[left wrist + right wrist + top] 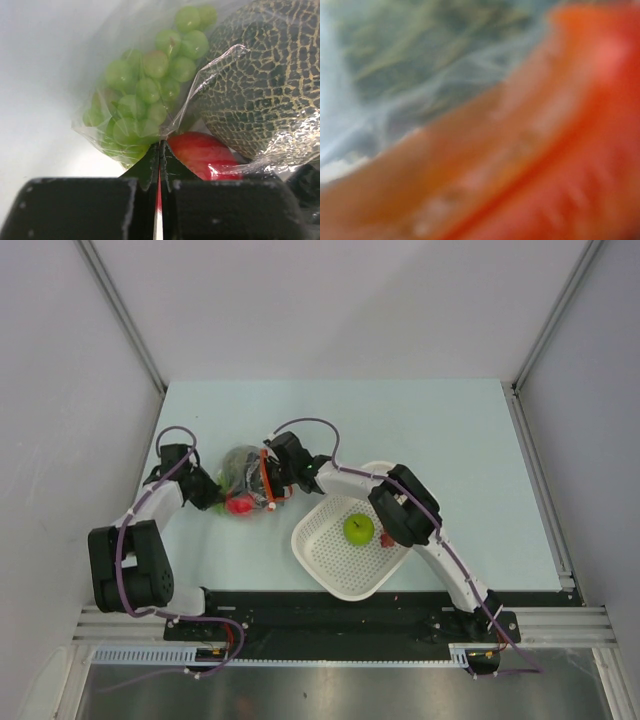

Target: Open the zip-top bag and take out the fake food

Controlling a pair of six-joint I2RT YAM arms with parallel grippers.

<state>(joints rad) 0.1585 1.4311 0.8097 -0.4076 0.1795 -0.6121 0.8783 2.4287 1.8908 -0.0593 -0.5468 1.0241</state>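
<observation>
Pale green tabletop (450,440) is carrying a white basket (318,570) nearest the bases, with a green apple (359,529) sitting inside. Beyond it, the left gripper (160,150) is pinching the film of the zip-top bag (243,472), fingers pressed together. The right gripper (272,480) is crowding the orange zip strip (570,125); whether it is gripping, I cannot tell. The left should be anchoring while the right is fishing out the grapes (145,90), melon (265,85) and red fruit (200,152).

The pale table (450,430) carries the zip-top bag (243,466) and a white basket (330,560).
</observation>
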